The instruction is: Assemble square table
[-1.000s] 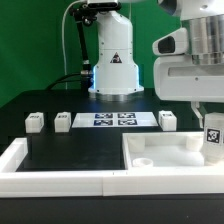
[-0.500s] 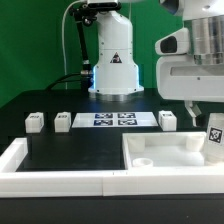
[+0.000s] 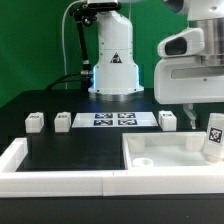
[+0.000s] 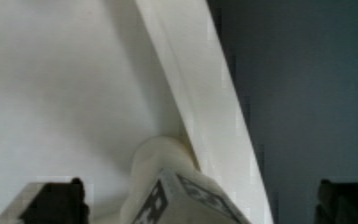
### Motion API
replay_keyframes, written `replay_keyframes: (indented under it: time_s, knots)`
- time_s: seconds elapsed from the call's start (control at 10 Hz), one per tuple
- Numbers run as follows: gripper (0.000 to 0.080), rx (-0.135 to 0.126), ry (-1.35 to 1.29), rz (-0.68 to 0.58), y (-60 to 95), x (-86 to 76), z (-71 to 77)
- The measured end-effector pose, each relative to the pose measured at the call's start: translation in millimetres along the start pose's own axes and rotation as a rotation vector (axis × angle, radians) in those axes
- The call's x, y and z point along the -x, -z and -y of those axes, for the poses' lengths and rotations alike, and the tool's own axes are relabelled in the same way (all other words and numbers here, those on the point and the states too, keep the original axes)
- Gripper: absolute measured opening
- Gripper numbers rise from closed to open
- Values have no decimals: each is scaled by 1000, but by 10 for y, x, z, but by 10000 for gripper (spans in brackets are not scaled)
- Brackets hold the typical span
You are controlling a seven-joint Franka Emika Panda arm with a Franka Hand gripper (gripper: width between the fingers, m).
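Tool [image 3: 200,112] open, hanging at right of frame over slab [image 3: 160,152] in lower right, jaws either side of leg [image 3: 213,135] without touching. Could knock leg over if lifted off-line; could topple anyway if barely seated in corner hole.

White arm [image 3: 113,55], white end effector [image 3: 204,116], black cable [image 3: 73,45], blue-lit base [image 3: 97,78].

The slab [image 3: 175,150] and the rightmost leg [image 3: 214,136] are cut off at the exterior view's right; the wrist view is blurred.
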State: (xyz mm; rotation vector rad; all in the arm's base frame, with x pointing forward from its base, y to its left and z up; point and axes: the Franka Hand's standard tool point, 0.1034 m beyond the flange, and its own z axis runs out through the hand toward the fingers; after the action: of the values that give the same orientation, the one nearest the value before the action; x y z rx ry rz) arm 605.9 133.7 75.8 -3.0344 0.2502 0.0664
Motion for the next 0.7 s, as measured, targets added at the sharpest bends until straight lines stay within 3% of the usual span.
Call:
replay_keyframes:
  time_s: [0.2,0.3,0.7]
  knots:
    - [649,43,175,-9,-5,6,41]
    - [649,51,255,-23,-9,7,90]
    - [649,48,569,-89,37,-118,-57]
